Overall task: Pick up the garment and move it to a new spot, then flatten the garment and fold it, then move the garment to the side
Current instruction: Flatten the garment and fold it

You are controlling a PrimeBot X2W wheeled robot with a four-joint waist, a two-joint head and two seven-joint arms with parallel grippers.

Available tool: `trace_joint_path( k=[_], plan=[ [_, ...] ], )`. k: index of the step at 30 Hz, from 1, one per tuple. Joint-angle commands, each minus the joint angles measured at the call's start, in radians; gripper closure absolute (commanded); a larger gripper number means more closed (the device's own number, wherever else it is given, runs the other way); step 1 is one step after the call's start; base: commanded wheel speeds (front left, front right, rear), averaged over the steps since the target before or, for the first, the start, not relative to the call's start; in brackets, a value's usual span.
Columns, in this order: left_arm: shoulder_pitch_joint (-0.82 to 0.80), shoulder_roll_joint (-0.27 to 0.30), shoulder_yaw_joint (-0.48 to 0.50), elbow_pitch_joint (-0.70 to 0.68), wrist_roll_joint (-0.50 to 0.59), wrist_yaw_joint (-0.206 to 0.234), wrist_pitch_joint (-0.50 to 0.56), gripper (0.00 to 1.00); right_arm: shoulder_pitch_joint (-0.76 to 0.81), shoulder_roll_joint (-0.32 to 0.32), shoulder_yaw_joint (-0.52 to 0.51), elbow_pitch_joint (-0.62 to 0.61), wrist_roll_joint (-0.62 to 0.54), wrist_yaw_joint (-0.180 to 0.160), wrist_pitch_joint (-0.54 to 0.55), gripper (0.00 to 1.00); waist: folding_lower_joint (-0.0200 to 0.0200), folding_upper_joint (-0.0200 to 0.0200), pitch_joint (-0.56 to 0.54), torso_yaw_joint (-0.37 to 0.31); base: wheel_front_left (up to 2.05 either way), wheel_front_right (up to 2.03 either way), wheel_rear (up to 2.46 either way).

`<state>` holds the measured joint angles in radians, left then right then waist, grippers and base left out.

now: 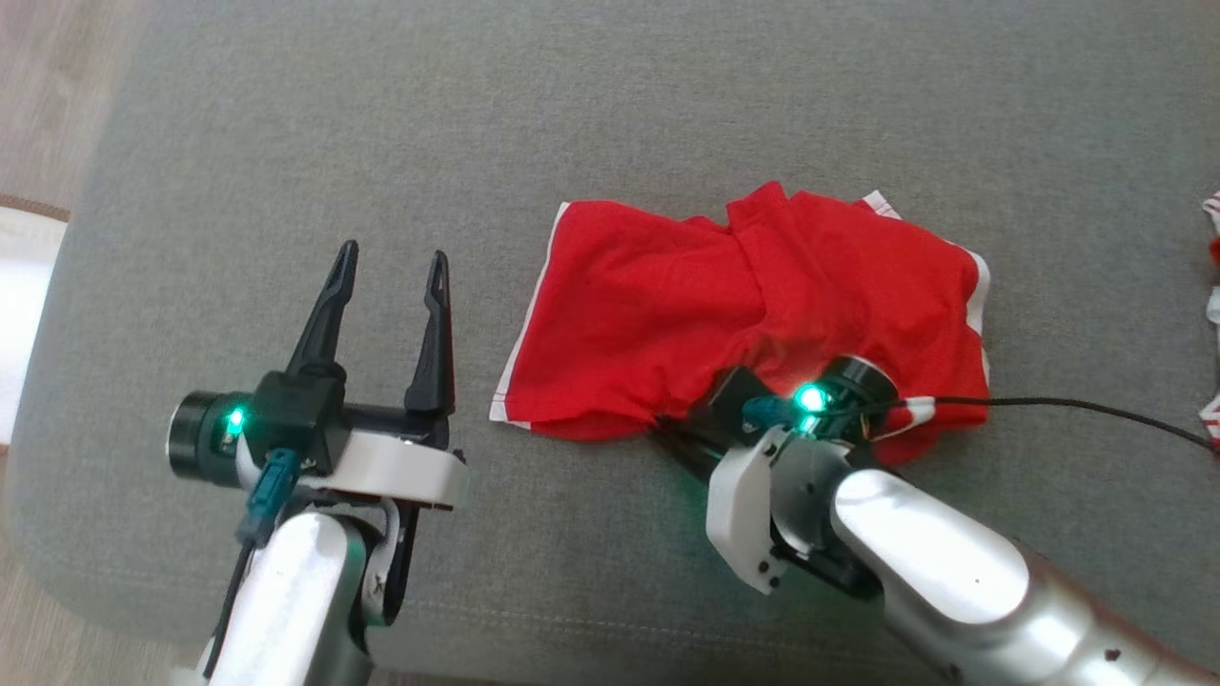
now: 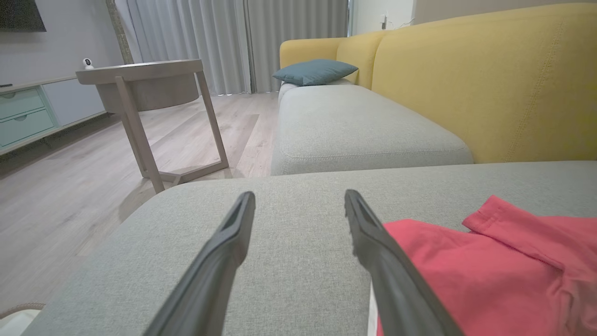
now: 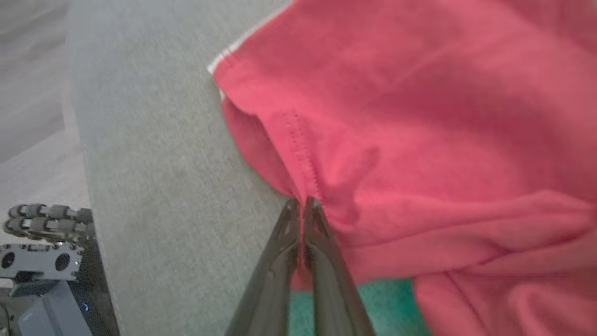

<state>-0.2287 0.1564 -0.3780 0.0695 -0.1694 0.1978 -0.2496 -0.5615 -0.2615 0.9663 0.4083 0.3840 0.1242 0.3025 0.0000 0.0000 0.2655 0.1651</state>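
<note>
On the grey seat cushion point(image 1: 610, 114), right of centre: red garment point(image 1: 686, 314), bunched and wrinkled, not flat. White trim along its left edge and far-right corner. Left half smoother, raised fold through the middle, small flap poking out at the far edge.

At the garment's near edge: right gripper point(image 3: 302, 203), fingers pressed together, pinching a stitched hem fold of the red cloth. Pinch clear in the right wrist view, with red fabric bulging on one side of the tips and bare cushion on the other. Fingertips in the head view mostly hidden under the cloth. Green light lit on that wrist, green glow on the cloth beneath. Pale forearm entering from the near right.

Left of the garment and apart from it: left gripper point(image 1: 393, 255), jaws spread wide with nothing between them, fingers pointing far, above bare cushion. Hovering, not touching the cushion. Green light lit here too.

From the right edge, across the garment's near-right corner to the right wrist: thin black cable point(image 1: 1067, 405). At the far right edge, cut off by the frame: another red-and-white cloth item point(image 1: 1212, 238).

In the left wrist view, past the cushion: second grey seat point(image 2: 364, 126), yellow backrest point(image 2: 489, 79), teal pillow point(image 2: 315, 71). Further left: wooden side table point(image 2: 140, 74) on wood floor point(image 2: 70, 186), pale curtains point(image 2: 224, 42), cabinet with drawers point(image 2: 23, 116).
</note>
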Motion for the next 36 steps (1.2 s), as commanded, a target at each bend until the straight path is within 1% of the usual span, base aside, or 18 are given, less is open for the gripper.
trace_joint_path(
  k=[1,5,9,13,16,21,26,31,32,33,35,36],
  plan=[
    [-0.027,0.011,0.037,-0.035,0.008,0.0,-0.012,0.0,0.006,0.013,-0.009,-0.048,0.009,0.007,-0.024,1.0,0.0,0.0,-0.006,-0.005,0.0,0.0,0.0],
    [-0.018,0.014,0.045,-0.037,0.011,-0.001,-0.012,0.0,0.013,0.029,-0.101,-0.151,0.026,0.007,-0.112,1.0,0.0,0.0,-0.016,-0.026,0.0,0.0,0.0],
    [-0.012,0.017,0.052,-0.037,0.012,-0.002,-0.012,0.0,0.048,0.054,-0.25,-0.244,0.033,0.007,-0.165,1.0,0.0,0.0,-0.023,-0.052,0.0,0.0,0.0],
    [-0.007,0.02,0.056,-0.034,0.012,-0.004,-0.012,0.0,0.125,0.097,-0.459,-0.308,0.033,0.007,-0.18,1.0,0.0,0.0,-0.028,-0.081,0.0,0.0,0.0],
    [-0.003,0.022,0.058,-0.031,0.013,-0.005,-0.012,0.0,0.199,0.132,-0.615,-0.341,0.018,0.007,-0.171,1.0,0.0,0.0,-0.028,-0.102,0.0,0.0,0.0],
    [-0.007,0.024,0.054,-0.028,0.015,-0.009,-0.012,0.0,0.328,0.167,-0.806,-0.358,-0.007,0.007,-0.141,1.0,0.0,0.0,-0.024,-0.125,0.0,0.0,0.0],
    [-0.012,0.027,0.052,-0.024,0.016,-0.013,-0.012,0.0,0.432,0.192,-0.934,-0.323,0.01,0.007,-0.125,1.0,0.0,0.0,-0.019,-0.135,0.0,0.0,0.0],
    [-0.013,0.028,0.051,-0.021,0.015,-0.014,-0.012,0.0,0.477,0.205,-0.98,-0.29,0.06,0.007,-0.134,1.0,0.0,0.0,-0.018,-0.139,0.0,0.0,0.0],
    [-0.012,0.028,0.052,-0.02,0.015,-0.014,-0.012,0.0,0.482,0.206,-0.986,-0.285,0.072,0.007,-0.141,0.55,0.0,0.0,-0.019,-0.141,0.0,0.0,0.0],
    [-0.009,0.029,0.052,-0.019,0.014,-0.013,-0.012,0.0,0.485,0.208,-0.991,-0.285,0.08,0.007,-0.165,0.0,0.0,0.0,-0.021,-0.142,0.0,0.0,0.0],
    [-0.006,0.03,0.052,-0.017,0.013,-0.012,-0.012,0.0,0.485,0.209,-0.988,-0.299,0.079,0.007,-0.191,0.0,0.0,0.0,-0.024,-0.143,0.0,0.0,0.0],
    [-0.004,0.03,0.052,-0.015,0.013,-0.011,-0.012,0.0,0.484,0.209,-0.985,-0.312,0.061,0.007,-0.21,0.0,0.0,0.0,-0.026,-0.143,0.0,0.0,0.0]
  ],
)
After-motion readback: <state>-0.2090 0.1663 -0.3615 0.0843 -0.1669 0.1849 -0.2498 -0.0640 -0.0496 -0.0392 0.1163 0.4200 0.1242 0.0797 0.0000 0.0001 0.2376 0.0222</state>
